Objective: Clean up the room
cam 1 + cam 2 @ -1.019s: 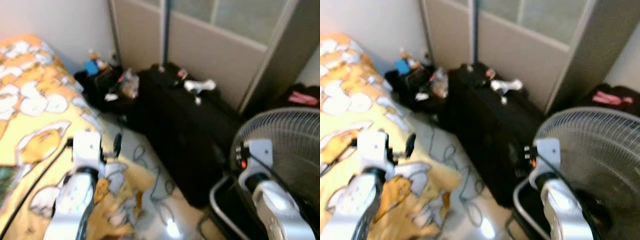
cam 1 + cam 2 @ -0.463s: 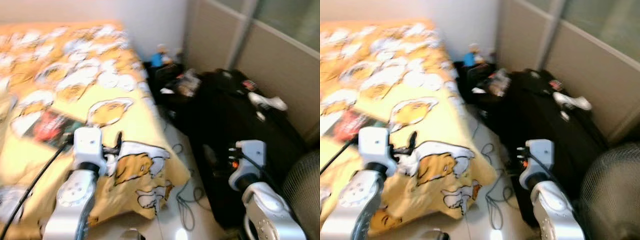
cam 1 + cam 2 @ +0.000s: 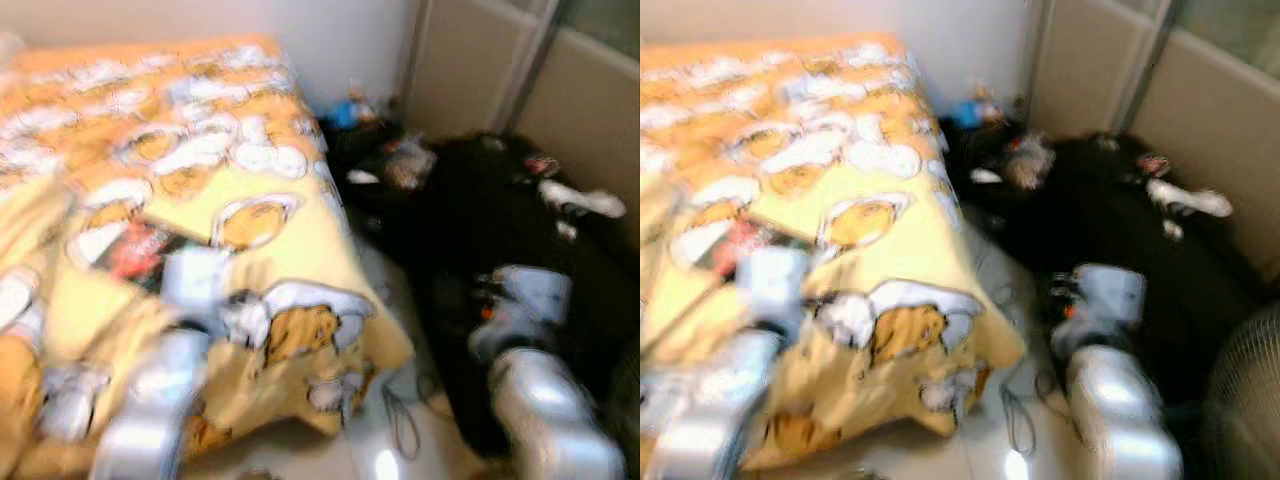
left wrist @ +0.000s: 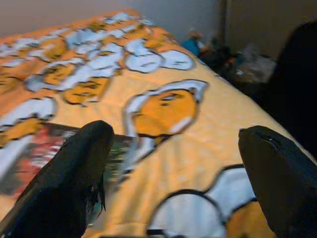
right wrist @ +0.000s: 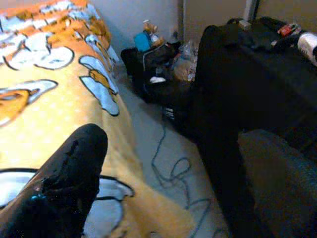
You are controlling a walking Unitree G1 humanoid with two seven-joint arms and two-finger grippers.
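Up close, the left tool (image 4: 173,168) hangs wide open and empty over the yellow bed cover with white cartoon shapes (image 3: 230,190). Beside it, the right tool (image 5: 168,173) gapes empty too, above grey cables on the pale floor (image 5: 171,171). Right of centre lies a big black suitcase (image 3: 490,220).

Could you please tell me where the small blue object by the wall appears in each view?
Left eye view: blue object upper middle, just past the bed's far corner.
Right eye view: same spot, upper middle.
Left wrist view: beyond the bed's far edge.
Right wrist view: atop the dark pile by the wall.
Shared landmark: the yellow bedspread.
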